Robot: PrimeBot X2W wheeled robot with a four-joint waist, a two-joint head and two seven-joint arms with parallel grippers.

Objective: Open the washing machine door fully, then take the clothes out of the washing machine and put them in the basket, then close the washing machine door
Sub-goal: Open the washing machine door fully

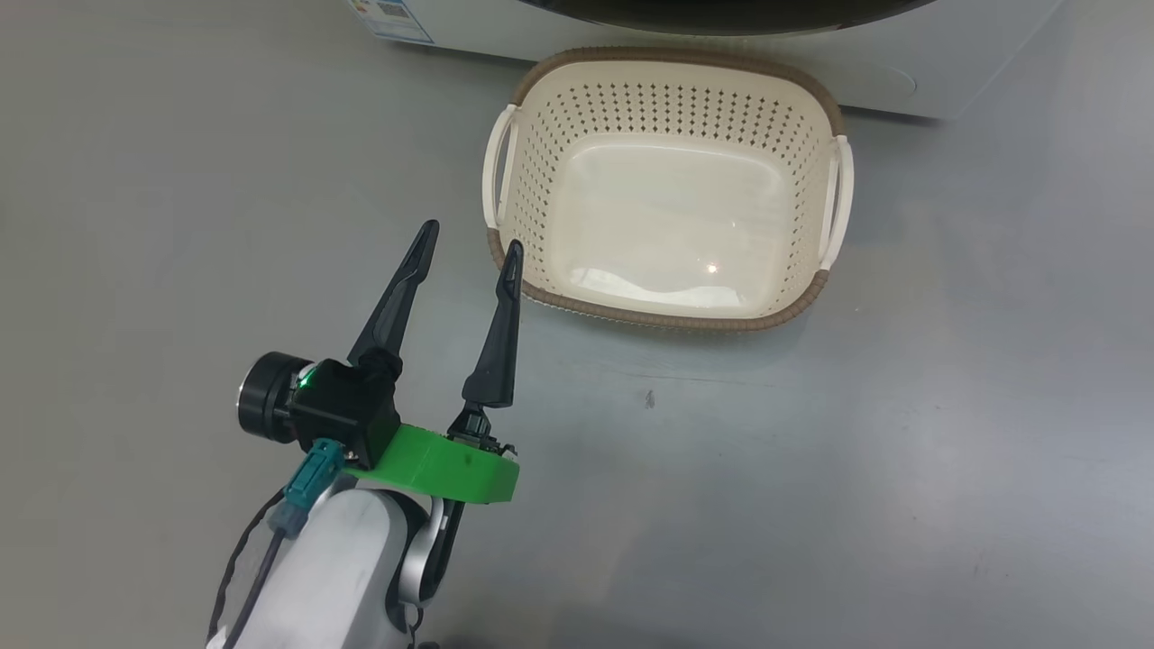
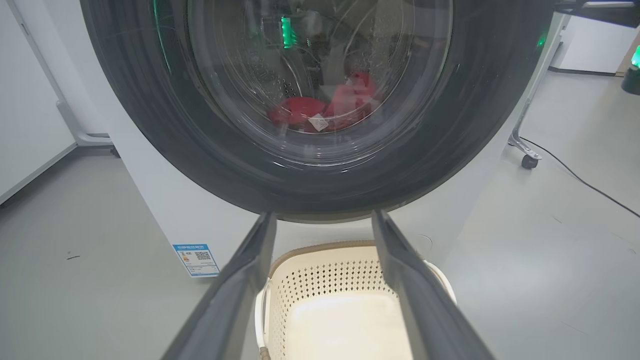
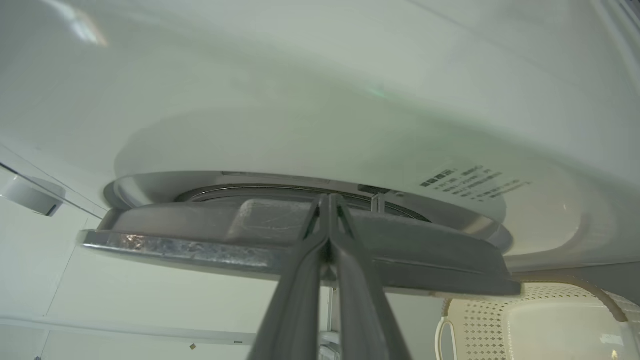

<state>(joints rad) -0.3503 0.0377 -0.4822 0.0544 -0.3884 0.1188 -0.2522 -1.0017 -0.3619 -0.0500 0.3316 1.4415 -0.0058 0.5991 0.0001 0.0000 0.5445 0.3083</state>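
The washing machine (image 2: 165,200) is a white box, and its door (image 2: 150,125) has a wide black rim and a glass window. Red clothes (image 2: 345,102) with a white tag lie in the drum behind the glass. The cream basket (image 1: 667,108) stands on the floor in front of the machine with nothing in it. My left gripper (image 1: 472,236) hangs open just left of the basket's near corner, pointing at the door. My right gripper (image 3: 328,197) is shut, its tips in the narrow gap between the door's grey edge (image 3: 425,250) and the machine's white front (image 3: 300,75).
A blue sticker (image 2: 196,258) marks the machine's lower left corner. A stand leg on a caster (image 2: 525,150) and a cable lie on the grey floor to the right of the machine. A white panel (image 2: 30,100) stands to its left.
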